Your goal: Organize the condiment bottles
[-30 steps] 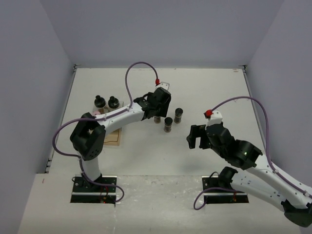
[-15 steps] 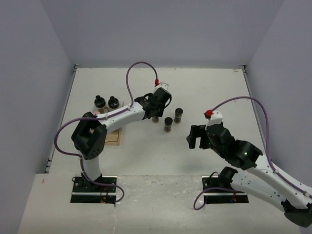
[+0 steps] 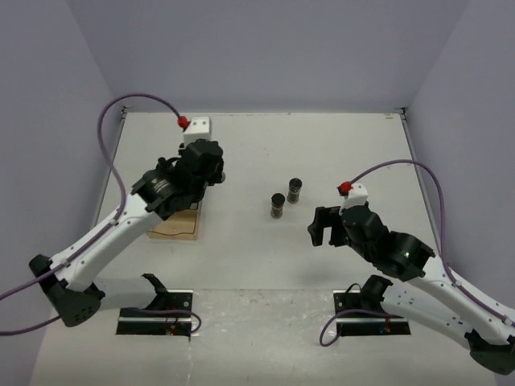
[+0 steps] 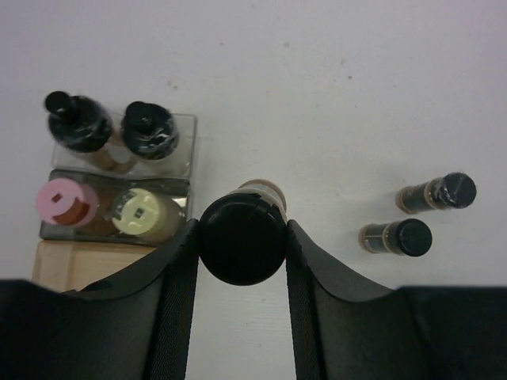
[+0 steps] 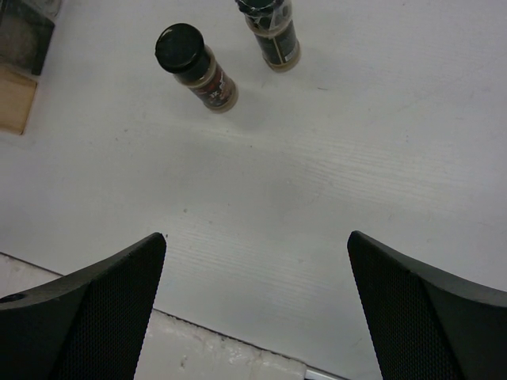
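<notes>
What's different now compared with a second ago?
The left claw swung left from the middle of the table toward the rack, carrying off a black-capped bottle from the group of three. The two loose bottles and the open right claw stayed put.

My left arm (image 3: 113, 233): white link shells, bulky black joint housings. My right arm (image 3: 422, 301): same build, tiny green light (image 3: 408, 253) on black housing. One purple cable (image 3: 137, 97) per arm, red connector (image 3: 183, 122) at its end, beside white wrist cap (image 3: 198, 127). My left fingers (image 4: 178, 309) and right fingers (image 5: 87, 309): matte black, fine mesh texture, smooth curved edges. Black base plates (image 3: 157, 322).
</notes>
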Robot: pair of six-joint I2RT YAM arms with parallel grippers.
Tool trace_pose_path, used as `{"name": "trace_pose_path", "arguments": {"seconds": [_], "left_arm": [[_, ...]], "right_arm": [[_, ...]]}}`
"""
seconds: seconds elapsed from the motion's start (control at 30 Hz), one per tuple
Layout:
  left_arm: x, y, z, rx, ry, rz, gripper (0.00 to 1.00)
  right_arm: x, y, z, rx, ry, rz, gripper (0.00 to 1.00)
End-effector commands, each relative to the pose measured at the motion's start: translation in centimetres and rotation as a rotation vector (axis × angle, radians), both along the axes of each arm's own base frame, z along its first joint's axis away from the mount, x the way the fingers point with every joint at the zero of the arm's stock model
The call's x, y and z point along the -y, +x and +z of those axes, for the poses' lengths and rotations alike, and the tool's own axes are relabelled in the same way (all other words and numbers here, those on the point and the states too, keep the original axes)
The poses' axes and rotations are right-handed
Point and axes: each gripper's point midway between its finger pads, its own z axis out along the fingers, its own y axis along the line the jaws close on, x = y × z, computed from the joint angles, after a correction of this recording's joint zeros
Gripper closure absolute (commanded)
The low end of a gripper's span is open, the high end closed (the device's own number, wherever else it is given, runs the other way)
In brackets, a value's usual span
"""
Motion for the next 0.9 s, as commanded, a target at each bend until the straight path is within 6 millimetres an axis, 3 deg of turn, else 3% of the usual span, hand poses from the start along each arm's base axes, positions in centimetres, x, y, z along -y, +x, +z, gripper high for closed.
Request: {"name": "trace_pose_path", "arguments": {"seconds": [0.0, 0.13, 0.2, 0.23, 0.27, 0.37, 0.47, 0.57, 0.77, 0.87], "left_arm": [[-5.8, -3.0, -0.7, -0.017, 0.038, 0.146, 1.00], [-10.4, -5.3, -1.4, -0.009, 0.048, 0.253, 1.00], [-13.9, -4.9, -1.5, 0.013, -0.005, 0.356, 1.00], [-13.5, -5.1, -2.7, -0.024, 0.007, 0.323, 1.00], [-15.0, -4.3, -2.5, 0.010, -0.031, 0.380, 1.00], [-15.6, -3.7, -7.3, -0.065, -0.070, 0.439, 1.00], [-17.5, -3.5, -10.0, -0.095, -0.056, 0.545, 1.00], [-18.7, -3.6, -11.3, -0.117, -0.063, 0.586, 1.00], [-20.6, -4.5, -11.4, -0.093, -0.028, 0.692, 1.00], [-20.6, -4.6, -12.6, -0.102, -0.046, 0.708, 1.00]], "right_arm": [[0.3, 0.2, 0.4, 0.022, 0.013, -0.029, 0.01], [0.1, 0.1, 0.5, 0.027, 0.021, -0.017, 0.01], [0.0, 0.0, 0.5, 0.025, 0.021, -0.010, 0.01], [0.0, 0.1, 0.5, 0.024, 0.020, -0.009, 0.01], [-0.1, 0.0, 0.5, 0.022, 0.020, -0.006, 0.01], [0.0, -0.1, 0.5, 0.024, 0.023, -0.008, 0.01], [0.0, -0.2, 0.8, 0.035, 0.036, -0.006, 0.01], [0.0, -0.3, 1.0, 0.043, 0.044, -0.004, 0.01], [-0.1, -0.3, 0.7, 0.033, 0.032, 0.001, 0.01], [-0.2, -0.3, 0.7, 0.032, 0.032, 0.003, 0.01]]}}
